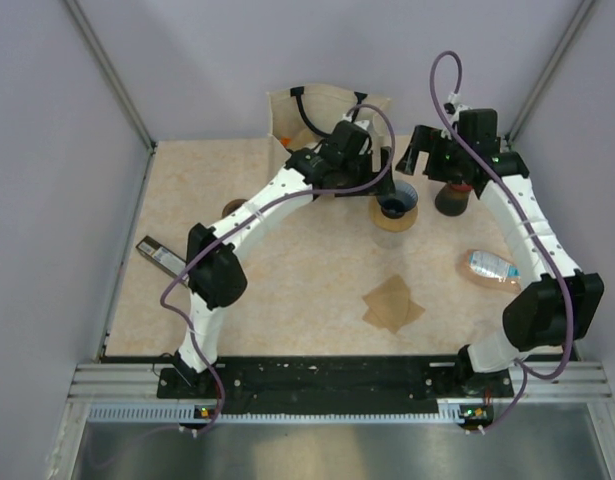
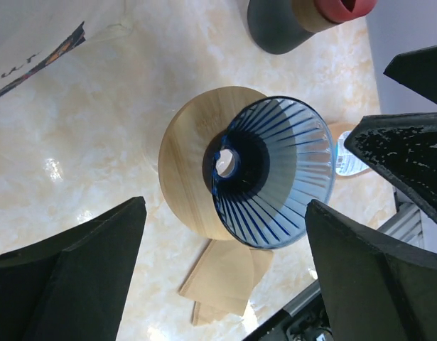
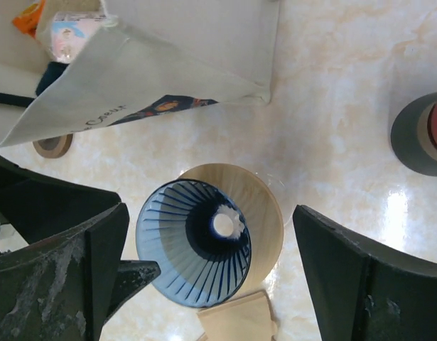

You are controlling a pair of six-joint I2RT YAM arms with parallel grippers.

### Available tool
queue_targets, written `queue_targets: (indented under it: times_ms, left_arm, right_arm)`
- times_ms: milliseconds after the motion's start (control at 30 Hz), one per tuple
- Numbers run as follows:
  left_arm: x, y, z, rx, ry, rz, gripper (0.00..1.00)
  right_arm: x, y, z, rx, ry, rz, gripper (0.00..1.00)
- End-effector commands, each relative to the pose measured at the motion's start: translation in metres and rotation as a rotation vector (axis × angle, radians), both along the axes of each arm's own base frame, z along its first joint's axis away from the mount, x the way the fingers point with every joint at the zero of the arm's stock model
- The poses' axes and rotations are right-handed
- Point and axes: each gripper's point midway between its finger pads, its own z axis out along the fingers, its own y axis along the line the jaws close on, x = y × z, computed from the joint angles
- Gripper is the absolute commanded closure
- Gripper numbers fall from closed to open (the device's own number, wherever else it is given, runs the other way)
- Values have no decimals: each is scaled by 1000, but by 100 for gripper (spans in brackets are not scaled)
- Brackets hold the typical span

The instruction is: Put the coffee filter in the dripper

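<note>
Checked left tool point(image 2: 225, 206): spread wide, nothing gripped, hovering over dripper point(image 1: 395, 205) mid-desk toward the far edge. Can see straight down the blue cone to its hole, upright on the tan ring. Found coffee filter point(image 1: 392, 303) flat on the desk toward the near edge, well apart from dripper. Checked right tool point(image 3: 211, 209): also spread wide, nothing gripped, probably clear of the cone. Spotted grinder point(image 1: 454, 195) just right of dripper.
</note>
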Motion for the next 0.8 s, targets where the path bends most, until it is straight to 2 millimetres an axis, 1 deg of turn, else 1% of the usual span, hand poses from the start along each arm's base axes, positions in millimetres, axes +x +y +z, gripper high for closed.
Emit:
queue_targets:
  times_ms: [0,33,67,100,167,200,233,267,300,333,367,400,433,500,567,600,633,700,767]
  left_arm:
    - [-14,14,79,-77,-134,-16,1]
    - [-18,20,86,-77,-150,-14,1]
    - [-22,28,93,-77,-166,0,1]
    - [-25,34,96,-85,-181,12,1]
    - [-37,49,102,-110,-213,29,1]
    - [-45,58,102,-120,-226,41,1]
    - [-53,69,104,-129,-243,54,1]
    - [-62,78,97,-132,-239,59,1]
    - [-67,94,94,-123,-253,103,1]
    - [-76,106,79,-109,-241,121,1]
    - [-86,121,56,-82,-222,144,1]
    - [-94,132,60,-103,-239,167,1]
    - [-105,142,33,-80,-206,171,1]
    - [-125,154,14,-95,-189,158,1]
    - [-141,159,-6,-117,-157,134,1]
    - [-148,158,-10,-144,-146,120,1]
    - [-158,153,-22,-169,-110,83,1]
    - [-166,141,-36,-238,-75,35,1]
    - [-174,127,-48,-283,-25,-22,1]
  right_arm:
    - [-13,-3,62,35,-160,-13,1]
    - [-20,-5,72,52,-196,-19,1]
    - [-29,-9,87,81,-253,-45,1]
    - [-36,-14,93,91,-296,-57,1]
    - [-56,-21,92,119,-354,-99,1]
    - [-64,-23,92,132,-386,-106,1]
    - [-76,-26,79,138,-386,-119,1]
    - [-84,-31,73,137,-388,-144,1]
    - [-95,-38,63,129,-376,-187,1]
    - [-108,-49,51,124,-346,-250,2]
    - [-120,-55,38,116,-317,-286,1]
    - [-133,-58,26,111,-299,-301,2]
    - [-144,-60,13,104,-274,-304,2]
    - [-165,-58,-16,116,-224,-294,1]
    - [-182,-54,-41,131,-173,-271,2]
    - [-188,-51,-53,151,-136,-275,2]
    - [-193,-48,-63,177,-103,-277,2]
    - [-198,-35,-83,252,-35,-261,2]
    - [-198,-20,-102,312,16,-212,4]
